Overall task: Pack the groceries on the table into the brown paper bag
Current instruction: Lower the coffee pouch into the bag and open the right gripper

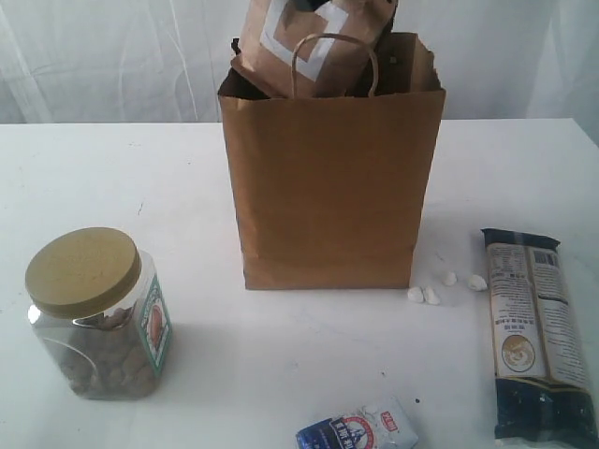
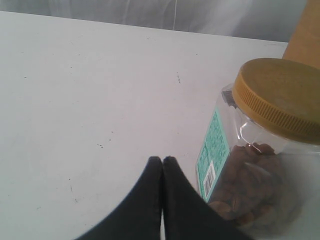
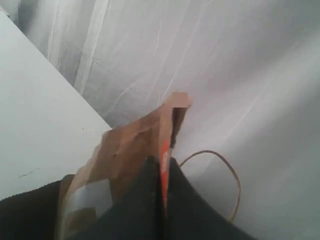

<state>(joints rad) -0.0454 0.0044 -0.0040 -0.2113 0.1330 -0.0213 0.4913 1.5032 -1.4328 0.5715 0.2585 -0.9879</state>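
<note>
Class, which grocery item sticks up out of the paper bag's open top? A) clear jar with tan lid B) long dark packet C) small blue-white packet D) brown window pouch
D: the brown window pouch pokes above the brown paper bag rim.

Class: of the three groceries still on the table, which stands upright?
The clear jar with the tan lid: it stands on its base, while the long dark packet and small blue-white packet lie flat.
</note>
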